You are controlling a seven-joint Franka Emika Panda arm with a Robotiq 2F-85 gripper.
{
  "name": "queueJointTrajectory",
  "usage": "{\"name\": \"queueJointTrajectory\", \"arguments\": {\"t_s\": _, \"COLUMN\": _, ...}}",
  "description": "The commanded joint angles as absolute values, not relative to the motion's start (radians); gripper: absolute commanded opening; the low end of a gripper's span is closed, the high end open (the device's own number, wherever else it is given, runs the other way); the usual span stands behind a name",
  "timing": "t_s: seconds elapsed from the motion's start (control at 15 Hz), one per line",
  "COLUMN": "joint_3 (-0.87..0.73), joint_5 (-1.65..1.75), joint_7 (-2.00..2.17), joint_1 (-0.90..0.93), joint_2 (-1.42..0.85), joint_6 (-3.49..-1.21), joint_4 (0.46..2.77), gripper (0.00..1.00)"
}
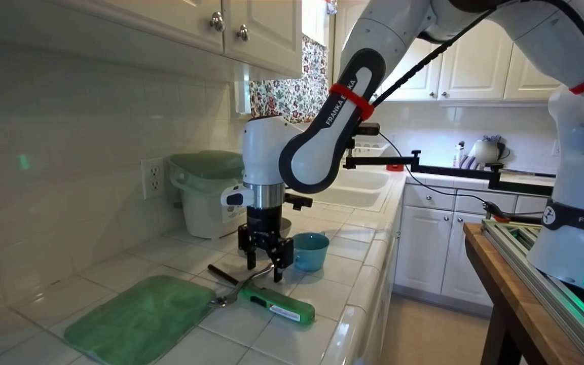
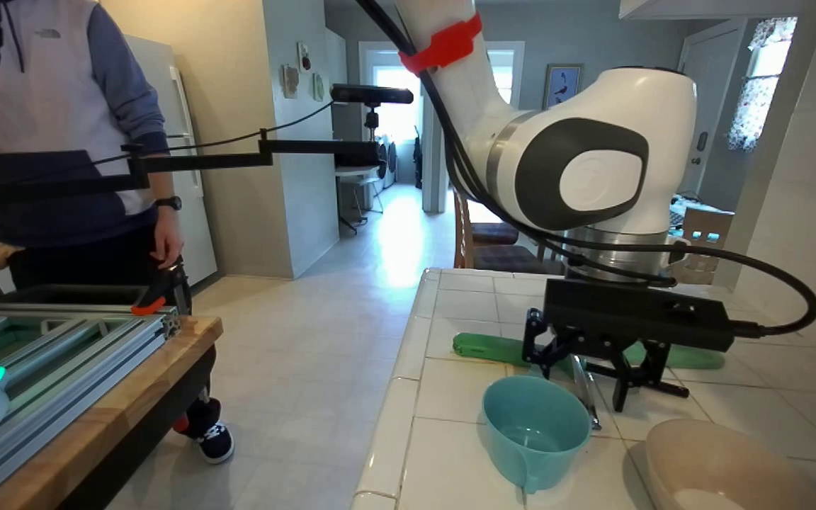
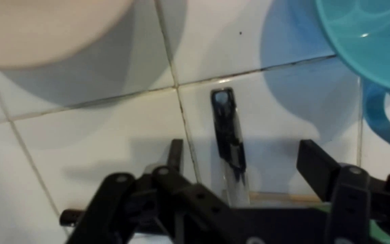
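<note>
My gripper (image 3: 240,149) points down over the white tiled counter, open, with a gap between its fingers. The handle of a shiny metal utensil (image 3: 229,125) lies between them, touching neither fingertip as far as the wrist view shows. In an exterior view the utensil (image 1: 259,274) crosses over a green-handled tool (image 1: 284,305) with a black rod. A turquoise cup (image 3: 374,44) stands close by on one side, also seen as a cup (image 2: 535,432) in an exterior view. On the other side is a beige bowl (image 3: 46,30). The utensil's lower part is hidden in the wrist view.
A green cloth (image 1: 145,317) lies on the counter beside the tools. Against the tiled wall stands a white tub (image 1: 206,213) with a green top. Upper cabinets (image 1: 261,35) overhang the counter, and a sink (image 1: 360,187) lies beyond. A person (image 2: 61,142) stands behind the wooden table (image 2: 195,333).
</note>
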State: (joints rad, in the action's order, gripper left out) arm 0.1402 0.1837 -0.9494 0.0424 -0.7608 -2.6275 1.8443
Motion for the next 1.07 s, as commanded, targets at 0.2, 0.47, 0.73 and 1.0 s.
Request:
{"name": "queueJointTrajectory", "arguments": {"t_s": 0.2, "joint_3": 0.139, "joint_5": 0.226, "joint_7": -0.939, "joint_1": 0.046, "joint_2": -0.776, "joint_6": -2.626, "joint_4": 1.812, "gripper": 0.30}}
{"name": "queueJointTrajectory", "arguments": {"t_s": 0.47, "joint_3": 0.138, "joint_5": 0.235, "joint_7": -0.939, "joint_1": 0.052, "joint_2": -0.775, "joint_6": -2.610, "joint_4": 1.809, "gripper": 0.02}}
{"name": "queueJointTrajectory", "arguments": {"t_s": 0.73, "joint_3": 0.138, "joint_5": 0.242, "joint_7": -0.943, "joint_1": 0.053, "joint_2": -0.775, "joint_6": -2.606, "joint_4": 1.807, "gripper": 0.05}}
{"name": "queueJointTrajectory", "arguments": {"t_s": 1.0, "joint_3": 0.144, "joint_5": 0.253, "joint_7": -0.951, "joint_1": 0.051, "joint_2": -0.763, "joint_6": -2.606, "joint_4": 1.816, "gripper": 0.05}}
